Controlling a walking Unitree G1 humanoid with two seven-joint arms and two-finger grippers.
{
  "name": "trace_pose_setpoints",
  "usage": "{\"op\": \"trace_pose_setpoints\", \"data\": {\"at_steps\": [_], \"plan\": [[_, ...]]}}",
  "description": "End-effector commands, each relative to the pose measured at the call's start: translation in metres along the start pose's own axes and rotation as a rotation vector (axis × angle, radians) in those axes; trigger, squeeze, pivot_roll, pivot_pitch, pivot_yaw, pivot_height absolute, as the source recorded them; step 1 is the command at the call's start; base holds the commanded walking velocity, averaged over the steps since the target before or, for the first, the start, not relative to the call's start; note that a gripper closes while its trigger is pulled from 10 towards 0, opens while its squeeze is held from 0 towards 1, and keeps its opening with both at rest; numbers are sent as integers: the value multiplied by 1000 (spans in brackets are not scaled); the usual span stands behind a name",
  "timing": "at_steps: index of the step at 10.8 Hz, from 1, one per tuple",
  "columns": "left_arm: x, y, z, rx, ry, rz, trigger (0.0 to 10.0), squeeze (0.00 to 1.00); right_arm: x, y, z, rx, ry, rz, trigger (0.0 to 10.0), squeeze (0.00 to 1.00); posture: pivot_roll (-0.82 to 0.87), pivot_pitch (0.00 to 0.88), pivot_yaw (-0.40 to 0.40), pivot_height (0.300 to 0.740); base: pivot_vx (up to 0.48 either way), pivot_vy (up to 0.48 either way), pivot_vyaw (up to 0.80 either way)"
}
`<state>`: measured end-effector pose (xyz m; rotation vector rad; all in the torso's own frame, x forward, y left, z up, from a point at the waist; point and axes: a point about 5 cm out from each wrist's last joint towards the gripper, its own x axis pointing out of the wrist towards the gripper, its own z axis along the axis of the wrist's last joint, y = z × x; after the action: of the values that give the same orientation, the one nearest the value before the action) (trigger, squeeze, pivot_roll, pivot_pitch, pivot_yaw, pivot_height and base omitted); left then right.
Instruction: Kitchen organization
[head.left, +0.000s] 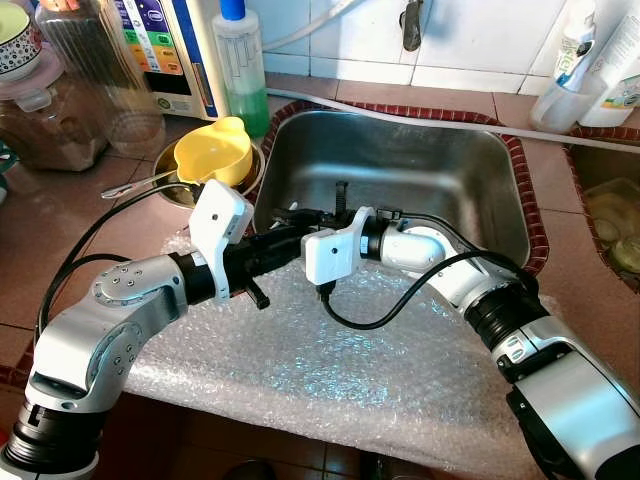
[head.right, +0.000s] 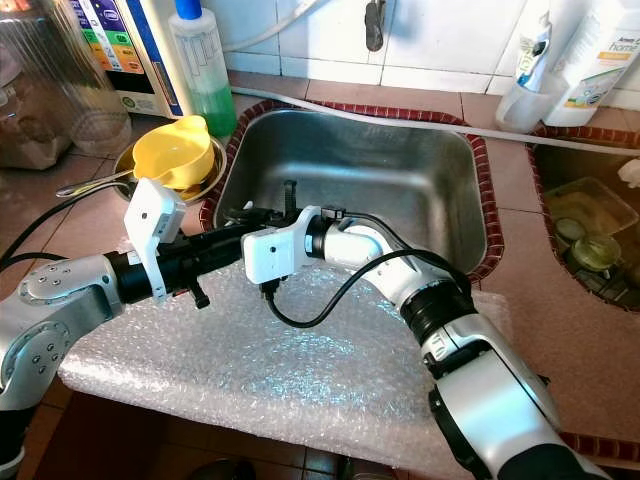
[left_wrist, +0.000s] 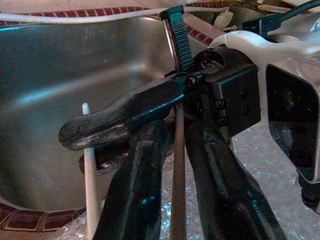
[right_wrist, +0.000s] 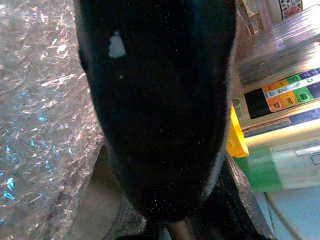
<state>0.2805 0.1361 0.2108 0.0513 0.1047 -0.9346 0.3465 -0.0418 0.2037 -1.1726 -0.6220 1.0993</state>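
Note:
My two grippers meet over the front left corner of the steel sink (head.left: 420, 165). The left gripper (left_wrist: 175, 150) reaches in from the left, its two black fingers (left_wrist: 135, 190) closed on a thin metal rod (left_wrist: 177, 180). The right gripper (head.left: 300, 218) comes from the right and crosses it. One of its fingers (left_wrist: 110, 122) lies sideways over the left fingers and the other (left_wrist: 179, 37) lies just beneath it, so it is nearly shut. A thin white stick (left_wrist: 88, 165) passes between the right gripper's fingers. Something black close to the lens blocks most of the right wrist view.
Bubble wrap (head.left: 330, 370) covers the counter in front of the sink. A yellow cup (head.left: 213, 152) sits in a steel bowl with a spoon at the left. A green soap bottle (head.left: 240, 60) and jars stand behind it. A second basin (head.left: 612, 225) with dishes is at the right.

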Motion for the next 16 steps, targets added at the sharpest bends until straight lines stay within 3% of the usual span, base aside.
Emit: {"op": "trace_pose_setpoints", "data": {"at_steps": [1,5,15,16], "plan": [[-3,2,1,8,-2,14,10000,1000,1,-1,1,0,-8,-6,0,0,-30,231,51,740,0,0,0],[-7,18,18,14,-116,105,10000,1000,0,0,0,5,-4,-7,0,0,-23,228,55,740,0,0,0],[-13,24,17,75,-113,169,10000,1000,0,-3,-4,4,15,-15,0,0,-18,226,46,740,0,0,0],[-15,29,18,100,-125,220,10000,1000,-2,0,-7,9,27,-7,0,0,-19,228,47,740,0,0,0]]}}
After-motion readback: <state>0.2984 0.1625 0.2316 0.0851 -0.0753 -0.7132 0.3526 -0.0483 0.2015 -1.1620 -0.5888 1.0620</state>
